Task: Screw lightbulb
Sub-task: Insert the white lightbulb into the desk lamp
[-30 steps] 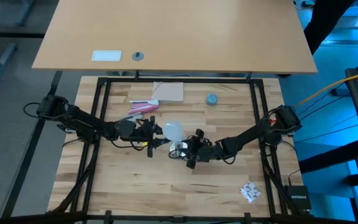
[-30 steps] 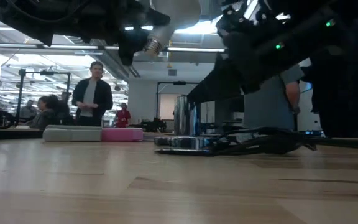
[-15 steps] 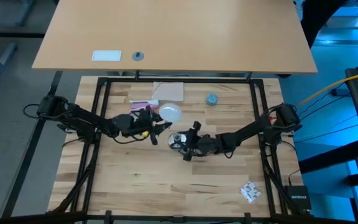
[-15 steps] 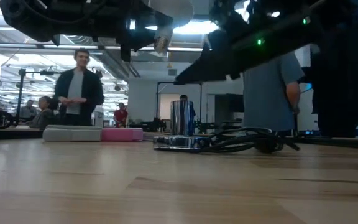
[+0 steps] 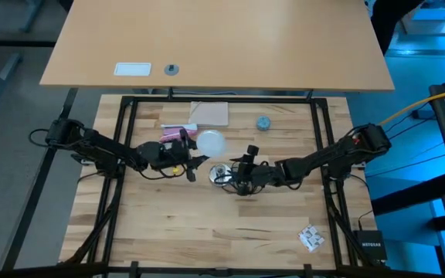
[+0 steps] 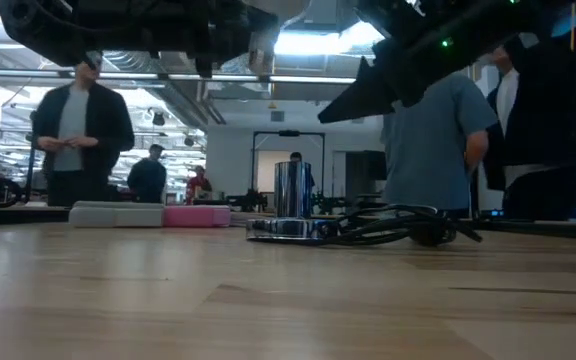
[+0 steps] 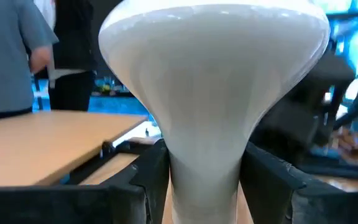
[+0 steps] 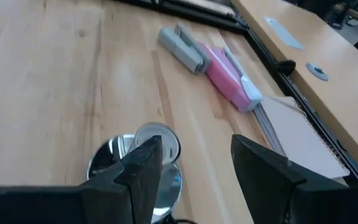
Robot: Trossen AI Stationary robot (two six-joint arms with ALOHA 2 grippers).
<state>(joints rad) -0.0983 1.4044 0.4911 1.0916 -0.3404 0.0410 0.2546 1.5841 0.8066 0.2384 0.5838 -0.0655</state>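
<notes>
White frosted lightbulb [image 7: 213, 93], silvery socket [image 8: 143, 163], pink stapler [image 8: 225, 73].

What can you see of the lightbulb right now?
The lightbulb is white and frosted, with a broad rounded globe tapering like a cone to a narrow neck. The left gripper is shut on that neck, a dark finger on each side. It is held above the table, not in the socket.
</notes>
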